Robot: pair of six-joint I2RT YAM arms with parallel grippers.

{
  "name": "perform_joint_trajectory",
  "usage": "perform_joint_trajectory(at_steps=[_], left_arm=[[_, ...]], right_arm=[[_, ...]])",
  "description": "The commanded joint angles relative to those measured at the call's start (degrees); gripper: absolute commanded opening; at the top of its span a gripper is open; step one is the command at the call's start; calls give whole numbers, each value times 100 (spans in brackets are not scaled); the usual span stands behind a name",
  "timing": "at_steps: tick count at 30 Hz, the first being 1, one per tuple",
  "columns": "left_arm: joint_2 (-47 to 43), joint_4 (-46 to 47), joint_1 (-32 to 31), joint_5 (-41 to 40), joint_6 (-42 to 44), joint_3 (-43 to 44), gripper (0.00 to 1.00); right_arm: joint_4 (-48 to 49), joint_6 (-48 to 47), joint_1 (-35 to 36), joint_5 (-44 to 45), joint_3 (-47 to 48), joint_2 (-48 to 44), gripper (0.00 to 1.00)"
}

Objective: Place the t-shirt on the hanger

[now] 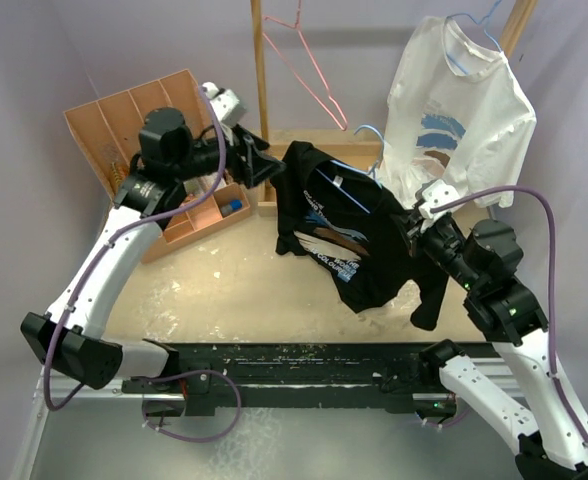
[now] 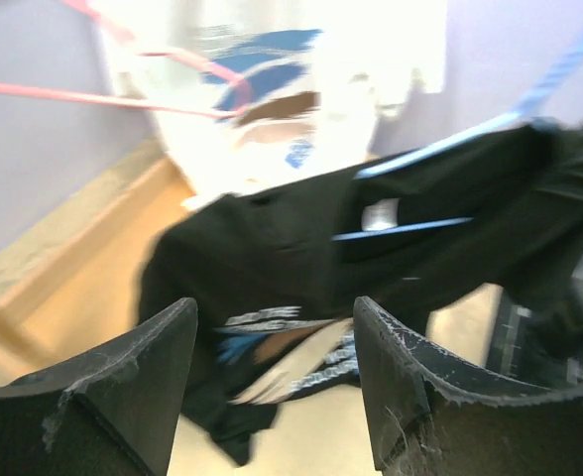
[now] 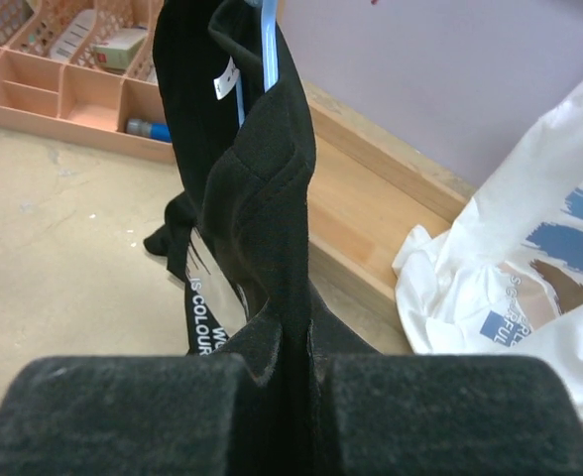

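Note:
The black t-shirt [image 1: 346, 235] hangs above the table with the light-blue hanger [image 1: 352, 190] partly inside it, the hook [image 1: 371, 131] sticking out at the top. My right gripper [image 1: 420, 216] is shut on the shirt's right edge; in the right wrist view the black cloth [image 3: 262, 198] is pinched between the pads of the right gripper [image 3: 293, 372], and the hanger [image 3: 268, 45] shows at the collar. My left gripper [image 1: 266, 166] is open just left of the shirt's other shoulder. In the left wrist view nothing lies between its fingers [image 2: 143, 387], and the t-shirt [image 2: 291, 248] and hanger bar [image 2: 410, 228] hang beyond them.
A white t-shirt [image 1: 464, 110] hangs on its own blue hanger at the back right. A pink-red hanger [image 1: 309, 65] hangs from the wooden rack post [image 1: 260, 90]. An orange compartment tray [image 1: 139, 125] stands at the back left, behind my left arm.

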Motion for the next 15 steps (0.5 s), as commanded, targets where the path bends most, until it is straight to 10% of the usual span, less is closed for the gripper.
perform_joint_trajectory(at_steps=[1,15], left_arm=[[234,517,755,171,278,-351,67],[1019,2393,899,235,-693,-1305,61]], right_arm=[[255,-112,-10,-359,500,-82,0],[124,-87,-8,-333,609,-37,0]])
